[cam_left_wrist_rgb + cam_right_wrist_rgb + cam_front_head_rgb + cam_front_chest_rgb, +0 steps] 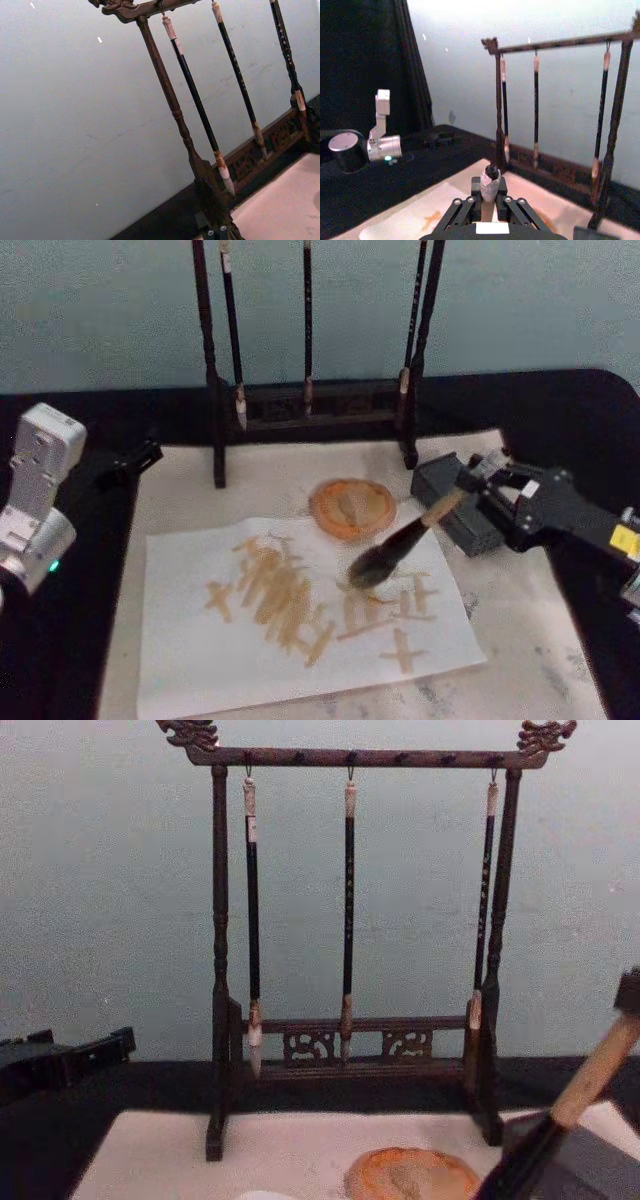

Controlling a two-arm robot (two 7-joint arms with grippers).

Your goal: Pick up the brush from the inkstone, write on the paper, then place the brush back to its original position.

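The paper [300, 640], loose in front of the inkstone [352, 507], could drag or wrinkle if the bristles press too hard, I think. The inkstone holds no brush; the brush [400, 545] leans just in front of it, tip on the paper, handle clamped in the closed right tool [470, 490]. The left tool [128, 462] is parked far left of the inkstone.
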